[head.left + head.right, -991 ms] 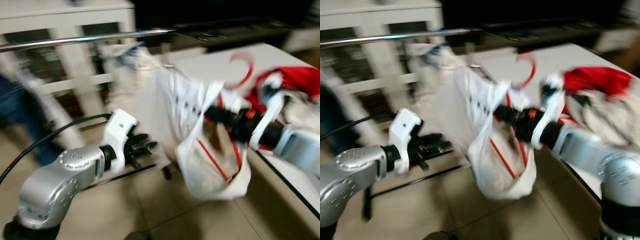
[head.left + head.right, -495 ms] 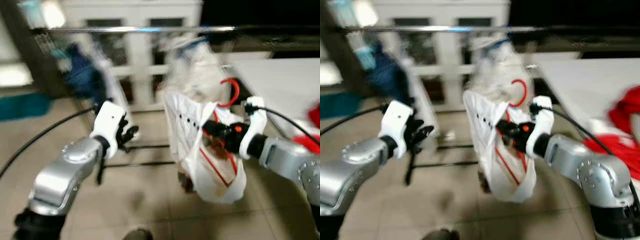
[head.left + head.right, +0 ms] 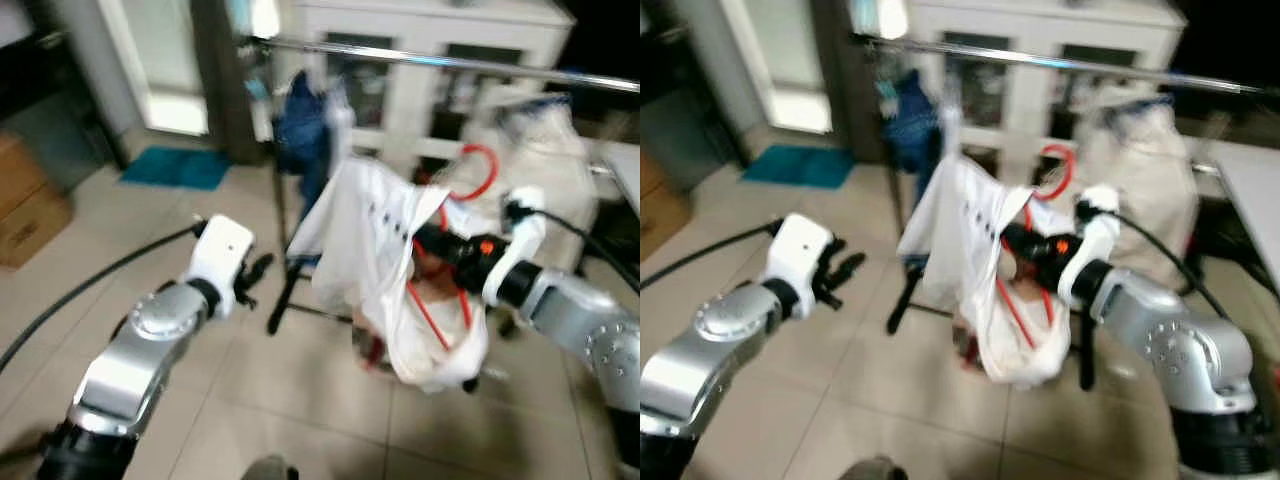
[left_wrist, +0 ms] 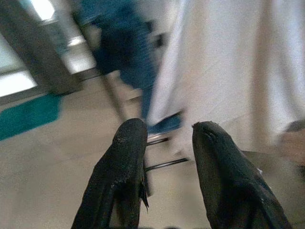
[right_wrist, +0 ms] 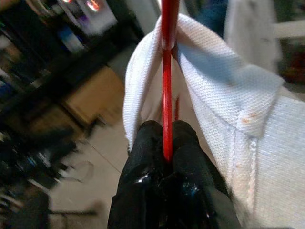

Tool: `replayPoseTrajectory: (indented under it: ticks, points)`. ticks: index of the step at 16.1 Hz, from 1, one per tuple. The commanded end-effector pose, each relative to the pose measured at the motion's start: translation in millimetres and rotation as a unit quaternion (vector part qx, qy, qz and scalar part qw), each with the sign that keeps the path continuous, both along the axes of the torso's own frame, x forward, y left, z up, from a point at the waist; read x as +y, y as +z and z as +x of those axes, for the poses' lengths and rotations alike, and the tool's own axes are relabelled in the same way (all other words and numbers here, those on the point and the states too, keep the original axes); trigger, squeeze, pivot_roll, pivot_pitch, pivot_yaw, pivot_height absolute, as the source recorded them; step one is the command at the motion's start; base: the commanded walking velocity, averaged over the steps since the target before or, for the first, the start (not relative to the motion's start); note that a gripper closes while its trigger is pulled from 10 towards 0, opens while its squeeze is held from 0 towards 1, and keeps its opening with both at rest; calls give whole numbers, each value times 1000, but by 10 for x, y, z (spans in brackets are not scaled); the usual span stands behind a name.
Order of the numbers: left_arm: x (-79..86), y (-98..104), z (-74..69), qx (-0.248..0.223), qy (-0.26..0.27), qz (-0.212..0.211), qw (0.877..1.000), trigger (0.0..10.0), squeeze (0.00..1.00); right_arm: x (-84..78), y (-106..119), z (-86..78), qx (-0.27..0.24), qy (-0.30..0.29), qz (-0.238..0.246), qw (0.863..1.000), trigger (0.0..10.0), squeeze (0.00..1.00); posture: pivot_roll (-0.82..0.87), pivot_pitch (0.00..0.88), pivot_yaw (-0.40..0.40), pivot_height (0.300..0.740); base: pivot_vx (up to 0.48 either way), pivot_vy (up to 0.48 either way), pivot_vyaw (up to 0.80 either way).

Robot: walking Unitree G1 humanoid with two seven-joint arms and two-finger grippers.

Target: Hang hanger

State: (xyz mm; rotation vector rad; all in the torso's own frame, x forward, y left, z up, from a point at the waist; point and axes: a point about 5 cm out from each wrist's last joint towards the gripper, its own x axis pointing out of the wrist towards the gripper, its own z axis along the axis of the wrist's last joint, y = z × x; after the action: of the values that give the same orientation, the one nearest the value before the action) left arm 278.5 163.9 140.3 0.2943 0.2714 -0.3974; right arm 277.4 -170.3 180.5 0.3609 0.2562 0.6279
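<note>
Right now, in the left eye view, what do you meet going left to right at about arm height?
Cardboard box → left gripper → white shirt on the red hanger → right gripper.

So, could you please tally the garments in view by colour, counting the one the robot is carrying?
White: 3, the shirt on the red hanger pinched by the right gripper, and two garments on the rail
Blue: 1, a garment on the rail
Total: 4
</note>
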Motion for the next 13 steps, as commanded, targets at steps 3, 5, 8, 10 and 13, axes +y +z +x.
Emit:
replayPoseTrajectory:
  ticks: [3,5,8,10,13]
  points:
    - [-112,157,29,-25,-49,-75,996,10000,1000,-39,225,-19,-75,25,-4,997,10000,0,52,0,10,740,0,0,0]
    - [-224,173,54,-30,-84,-90,992,10000,1000,-41,224,12,-80,13,-5,997,10000,0,52,0,10,740,0,0,0]
    - [-538,268,111,-44,-157,-115,980,10000,1000,-11,192,97,-84,-19,-17,996,10000,0,46,0,-1,740,0,0,0]
    - [-763,330,143,-49,-203,-143,968,10000,1000,68,175,152,-88,-38,-27,995,10000,0,36,0,4,740,0,0,0]
    - [-891,335,183,-50,-230,-158,959,10000,1000,133,220,202,-102,-58,-38,992,10000,0,20,0,13,740,0,0,0]
